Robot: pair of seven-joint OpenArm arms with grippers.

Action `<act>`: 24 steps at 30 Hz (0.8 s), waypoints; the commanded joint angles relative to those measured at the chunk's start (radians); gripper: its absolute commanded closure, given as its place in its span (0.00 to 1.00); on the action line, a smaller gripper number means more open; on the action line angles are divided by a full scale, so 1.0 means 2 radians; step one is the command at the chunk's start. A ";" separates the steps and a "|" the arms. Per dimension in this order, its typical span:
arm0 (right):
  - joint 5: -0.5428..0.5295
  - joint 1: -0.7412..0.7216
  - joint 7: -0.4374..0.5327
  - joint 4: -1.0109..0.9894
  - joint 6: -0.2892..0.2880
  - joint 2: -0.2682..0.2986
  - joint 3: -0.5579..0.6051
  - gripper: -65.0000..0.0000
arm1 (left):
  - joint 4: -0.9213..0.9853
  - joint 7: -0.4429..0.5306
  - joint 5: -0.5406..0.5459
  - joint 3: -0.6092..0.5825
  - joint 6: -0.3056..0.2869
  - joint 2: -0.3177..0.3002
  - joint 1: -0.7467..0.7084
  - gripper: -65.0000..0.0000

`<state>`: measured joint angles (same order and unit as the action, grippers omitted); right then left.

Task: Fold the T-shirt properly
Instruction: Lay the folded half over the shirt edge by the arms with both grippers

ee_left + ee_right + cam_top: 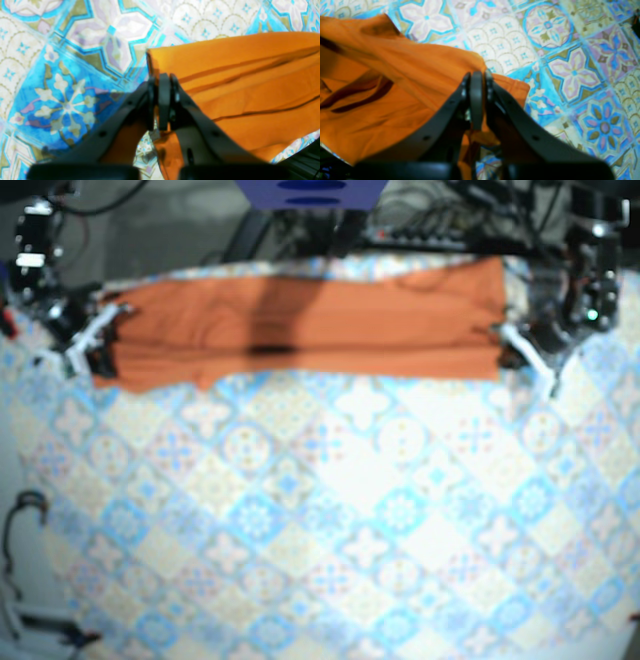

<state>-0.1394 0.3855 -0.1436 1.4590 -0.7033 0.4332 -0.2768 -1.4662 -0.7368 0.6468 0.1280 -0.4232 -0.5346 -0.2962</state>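
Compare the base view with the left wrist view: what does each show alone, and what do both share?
Only the base view shows the whole T-shirt stretched along the far side, with the right end effector at one end. Only the left wrist view shows, close up, the left end effector shut on an orange corner, and creases in the cloth. Both show the orange shirt over the patterned tablecloth.

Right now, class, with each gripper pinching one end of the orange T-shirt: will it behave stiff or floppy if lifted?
Probably floppy: the orange T-shirt creases between the left gripper and right gripper, so its middle would likely droop. It seems light, since small pinches at the ends hold it. Pushed, it would probably bunch on the patterned tablecloth.
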 commanded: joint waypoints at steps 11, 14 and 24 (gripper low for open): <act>-0.008 0.022 0.012 0.022 0.003 0.010 -0.005 1.00 | -0.010 0.007 0.004 0.005 -0.001 -0.012 -0.006 1.00; -0.008 0.027 0.012 0.029 0.003 0.010 -0.005 1.00 | -0.010 0.007 0.004 0.005 -0.001 -0.012 -0.007 1.00; -0.008 0.038 0.010 0.030 0.003 0.010 -0.005 1.00 | -0.010 0.007 0.004 0.005 -0.001 -0.012 -0.008 1.00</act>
<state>-0.1398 0.4587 -0.1429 1.5040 -0.7029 0.4332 -0.2768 -1.4700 -0.7361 0.6464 0.1280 -0.4232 -0.5354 -0.3164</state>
